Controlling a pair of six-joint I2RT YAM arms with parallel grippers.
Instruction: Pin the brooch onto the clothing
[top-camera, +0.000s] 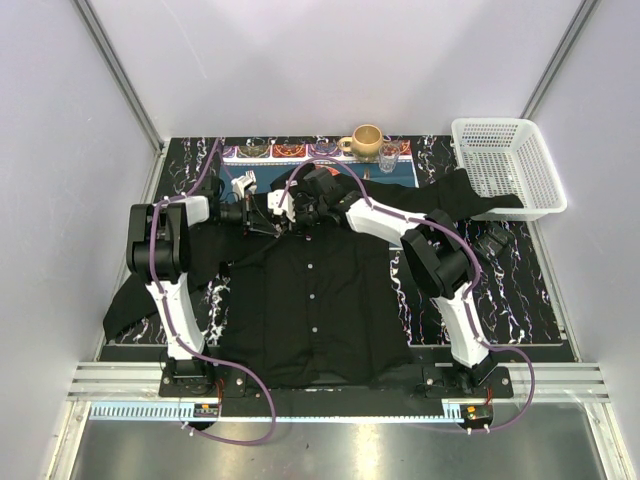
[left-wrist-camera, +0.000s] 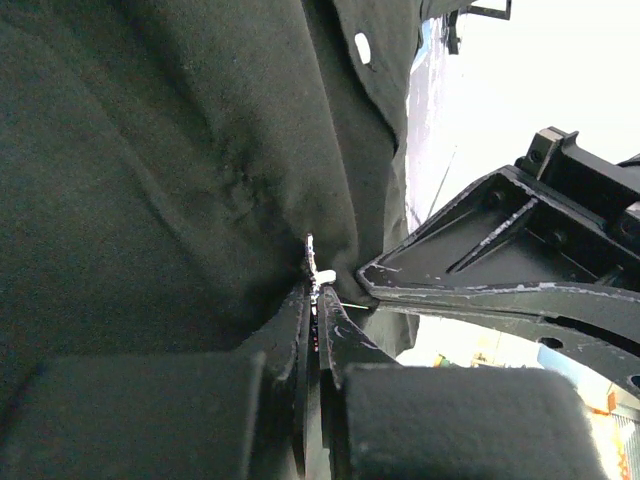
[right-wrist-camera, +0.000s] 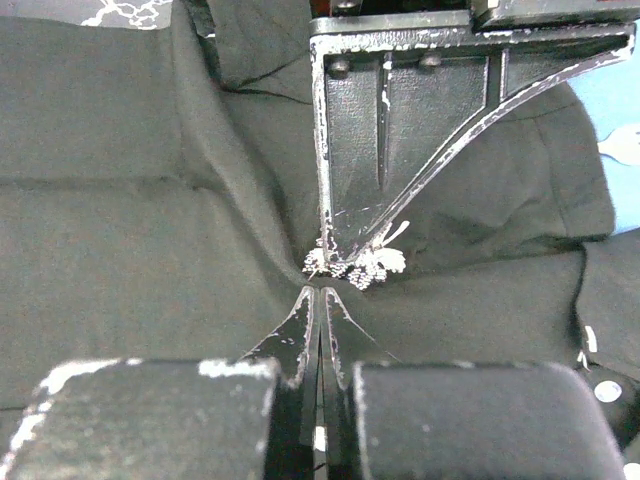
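- My left pincer (left-wrist-camera: 313, 292) is clenched on the brooch (right-wrist-camera: 357, 264). The brooch lies against the clothing (right-wrist-camera: 120, 230), high on the chest, on my left arm's side of the button row (top-camera: 313, 290).
- My right pincer (right-wrist-camera: 320, 298) is clenched too, its tips just under the brooch. I cannot tell whether it nips cloth.
- Judgement: the brooch is light, rigid and beaded, probably slippery and easily bent. It is best held by its body edge, with the pin left free.
- Judgement: the shirt is limp and will yield unless a fold is held taut.
- The right wrist view shows the beaded face; the left wrist view shows only a silvery sliver at my tips.
- The top view shows the placement on the shirt, but my wrists hide the brooch there.
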